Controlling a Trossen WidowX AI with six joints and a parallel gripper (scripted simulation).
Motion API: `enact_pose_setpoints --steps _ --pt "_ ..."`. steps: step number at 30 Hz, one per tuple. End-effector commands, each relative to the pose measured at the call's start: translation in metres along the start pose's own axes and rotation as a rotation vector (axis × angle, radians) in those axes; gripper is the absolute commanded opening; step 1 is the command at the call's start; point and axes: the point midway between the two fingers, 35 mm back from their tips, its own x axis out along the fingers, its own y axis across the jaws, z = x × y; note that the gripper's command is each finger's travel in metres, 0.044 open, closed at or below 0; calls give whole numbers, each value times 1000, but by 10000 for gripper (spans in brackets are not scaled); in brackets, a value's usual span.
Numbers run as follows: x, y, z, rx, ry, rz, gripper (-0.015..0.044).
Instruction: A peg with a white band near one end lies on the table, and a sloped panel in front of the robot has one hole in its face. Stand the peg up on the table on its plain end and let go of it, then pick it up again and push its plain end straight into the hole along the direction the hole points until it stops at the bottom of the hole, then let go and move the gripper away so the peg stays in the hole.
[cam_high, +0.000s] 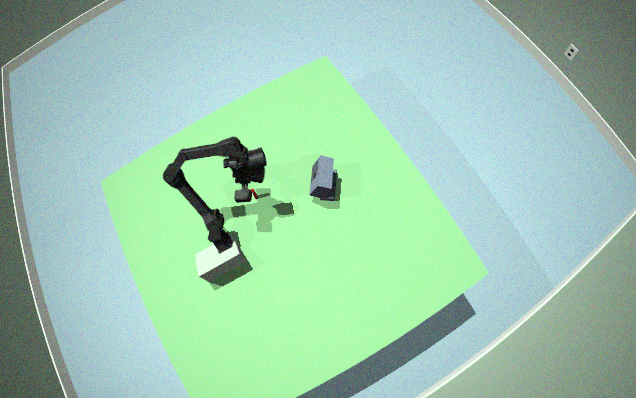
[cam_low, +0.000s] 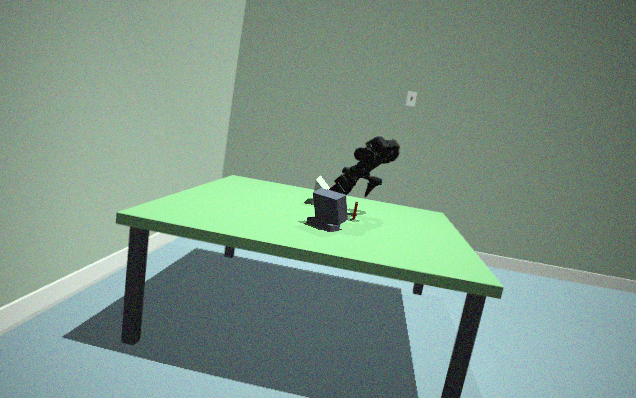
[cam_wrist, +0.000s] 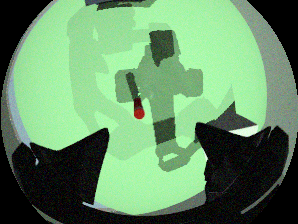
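Observation:
The red peg (cam_high: 254, 194) (cam_low: 355, 211) (cam_wrist: 139, 113) stands upright on the table, apart from the fingers. In the wrist view I look down on its red top end; its white band cannot be made out. My gripper (cam_wrist: 153, 129) is open and empty, high above the table and pointing down. The peg shows between and beyond the fingertips, left of their middle. The sloped grey-blue panel (cam_high: 324, 172) (cam_low: 330, 206) stands apart from the peg, farther from the robot's base. Its hole faces the robot side and is only faintly seen in the top view.
The green table (cam_high: 320, 300) (cam_low: 210, 210) carries the arm's white base block (cam_high: 215, 257) and the panel. Arm and gripper shadows fall around the peg. The panel's edge barely shows at the top of the wrist view.

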Motion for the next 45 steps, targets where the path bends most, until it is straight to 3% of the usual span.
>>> enact_pose_setpoints --steps 1,13,45 --pt "-6 7 7 17 41 100 440" --pt "-6 7 7 0 41 100 440" --pt "-1 7 7 -811 -3 111 440"
